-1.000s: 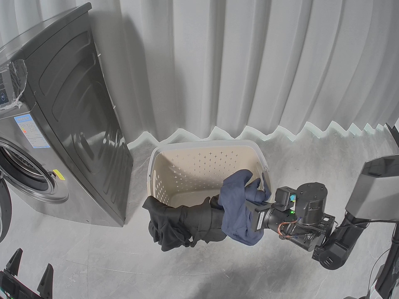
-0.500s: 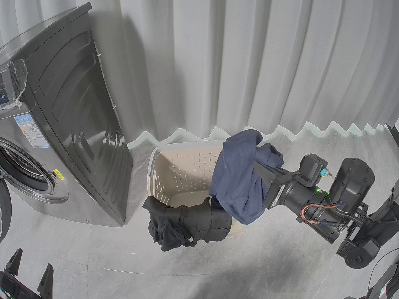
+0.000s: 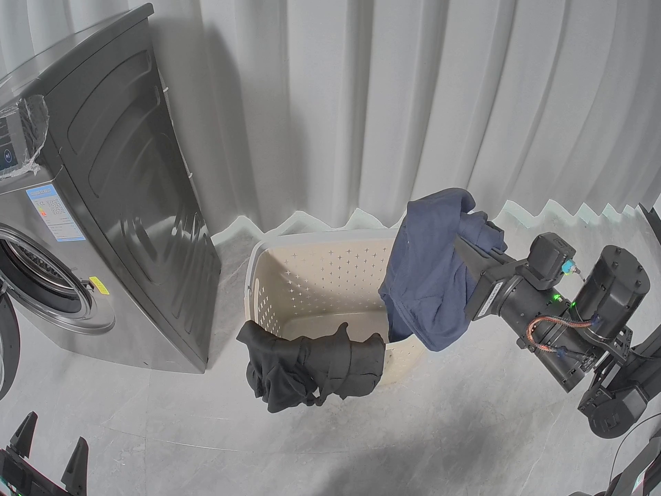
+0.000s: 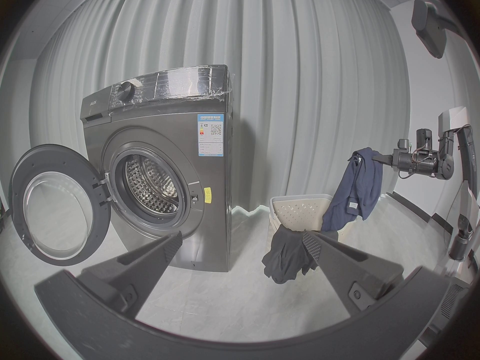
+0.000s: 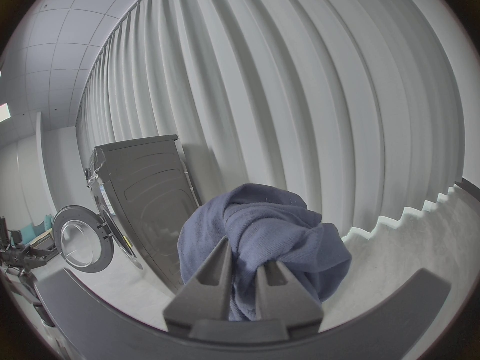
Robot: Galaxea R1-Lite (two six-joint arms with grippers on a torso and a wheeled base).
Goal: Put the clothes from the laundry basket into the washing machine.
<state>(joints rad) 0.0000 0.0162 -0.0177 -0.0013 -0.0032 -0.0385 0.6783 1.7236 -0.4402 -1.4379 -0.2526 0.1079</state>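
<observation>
The left gripper (image 3: 51,442) sits low, its two fingers spread wide apart with nothing between them. Ahead of it stands the washing machine (image 4: 165,176), its round door (image 4: 55,206) swung open and the steel drum (image 4: 150,186) showing. Farther to that gripper's right, the laundry basket (image 3: 323,270) stands on the floor near the machine, in front of the pleated curtain (image 3: 385,91). A black garment (image 3: 310,370) is draped over the basket's near rim and hangs down its outside. Right of it, the blue garment (image 3: 430,270) hangs bunched from the right gripper (image 3: 471,249), whose fingers are clamped on a fold of it. The cloth trails below that gripper to the basket's right rim, and the gripper itself is above and just right of the basket.
</observation>
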